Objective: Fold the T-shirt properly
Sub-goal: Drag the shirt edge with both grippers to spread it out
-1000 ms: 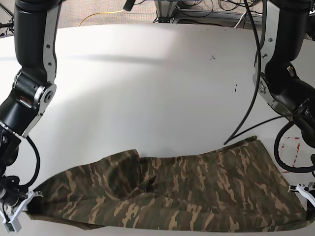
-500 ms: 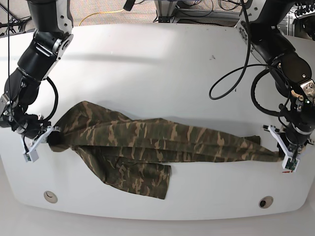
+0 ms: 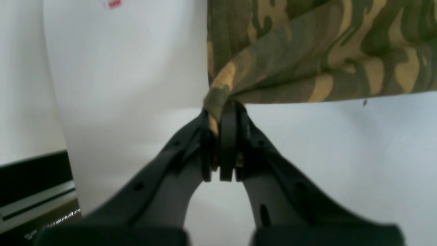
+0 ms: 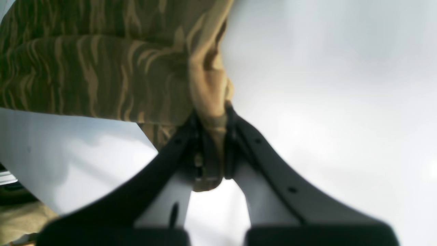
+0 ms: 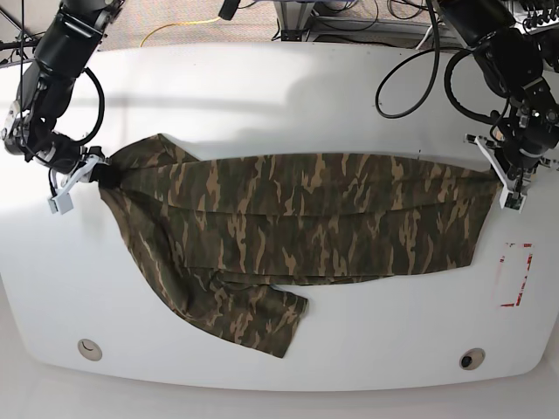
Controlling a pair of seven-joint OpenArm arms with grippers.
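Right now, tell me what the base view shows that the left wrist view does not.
Only the base view shows the whole T-shirt spread over the white table, and the right hand pinching its far end. Only the left wrist view shows the cloth wedged between the left hand's closed jaws. Both show that hand gripping the shirt's corner.

Base view: high overhead, looking down on whole bench [image 5: 279,96]. Wrist views: close behind each tool, sharing T-shirt [image 5: 297,218] ends.
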